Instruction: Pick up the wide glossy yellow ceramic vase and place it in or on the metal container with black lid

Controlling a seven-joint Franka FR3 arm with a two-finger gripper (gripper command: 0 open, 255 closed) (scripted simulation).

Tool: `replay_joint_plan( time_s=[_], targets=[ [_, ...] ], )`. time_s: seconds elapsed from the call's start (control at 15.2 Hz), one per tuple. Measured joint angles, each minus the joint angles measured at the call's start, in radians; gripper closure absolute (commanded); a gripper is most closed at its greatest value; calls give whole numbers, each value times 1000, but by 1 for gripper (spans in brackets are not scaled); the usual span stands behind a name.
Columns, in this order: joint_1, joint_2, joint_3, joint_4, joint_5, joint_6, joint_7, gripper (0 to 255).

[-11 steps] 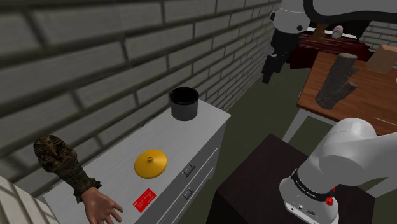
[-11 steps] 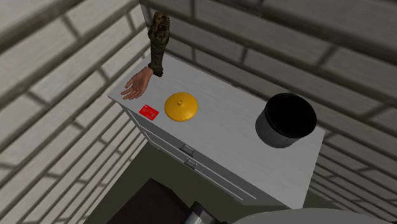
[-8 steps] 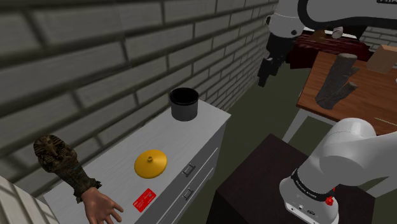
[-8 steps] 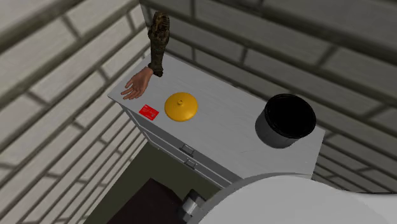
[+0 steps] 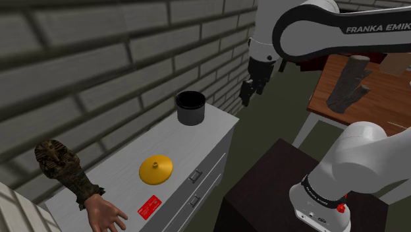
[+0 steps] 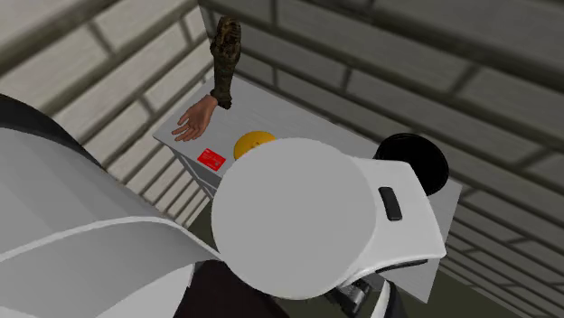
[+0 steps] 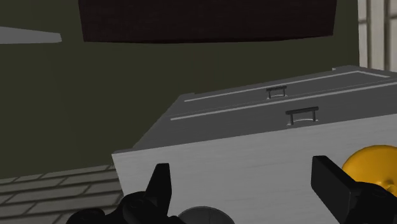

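Observation:
The wide yellow vase (image 5: 156, 168) lies low and flat on the grey cabinet top (image 5: 132, 174), between the red card and the black pot. It peeks out beside the white arm (image 6: 251, 140) and shows past one finger (image 7: 375, 165). The dark container (image 5: 190, 107) stands under its black lid at the cabinet's far corner, its rim (image 6: 437, 164) half hidden by the arm. My gripper (image 5: 246, 99) hangs in the air beyond that corner, higher than the container and apart from it. In the wrist view the gripper (image 7: 248, 191) is open with nothing between its fingers.
A red card (image 5: 149, 206), a flesh-coloured hand (image 5: 105, 212) and its dark camouflage sleeve (image 5: 59, 165) occupy the cabinet's near end. A brick wall (image 5: 99, 59) runs behind it. The drawer front has handles (image 7: 301, 116). A wooden table with a log (image 5: 348, 82) stands at the shoulder view's right.
The arm has swung down and to the shoulder view's left, bringing the gripper close to the container's corner. In the second exterior view the arm now covers much of the cabinet.

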Motion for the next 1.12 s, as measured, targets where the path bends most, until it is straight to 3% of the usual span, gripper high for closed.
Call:
replay_joint_plan(
  time_s=[0.59, 1.12],
  targets=[
    [22, 265, 131, 26, 35, 238, 165, 0],
    [31, 566, 243, 145, -28, 412, 354, 0]
  ],
)
